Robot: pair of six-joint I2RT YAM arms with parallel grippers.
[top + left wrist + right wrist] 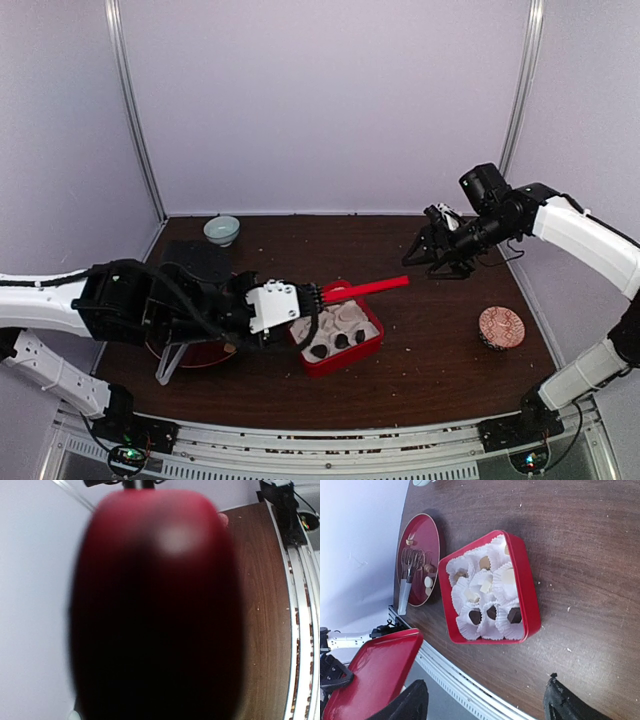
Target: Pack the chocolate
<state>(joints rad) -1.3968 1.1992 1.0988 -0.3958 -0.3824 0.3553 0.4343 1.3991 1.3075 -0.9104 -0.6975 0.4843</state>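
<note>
Chocolate in paper cups: I judge it light, brittle; grip sides. Left pincer clenches red lid; right pincer released.

My left gripper pinches the edge of a flat red lid. The lid sticks out to the right, over the back of the red box. In the box are white paper cups, and three dark bits of chocolate sit along its near side. My right gripper hangs near the lid's far end, fingers spread, nothing in them. A pink round thing lies on the table at the right. A pale bowl sits at the back left.
</note>
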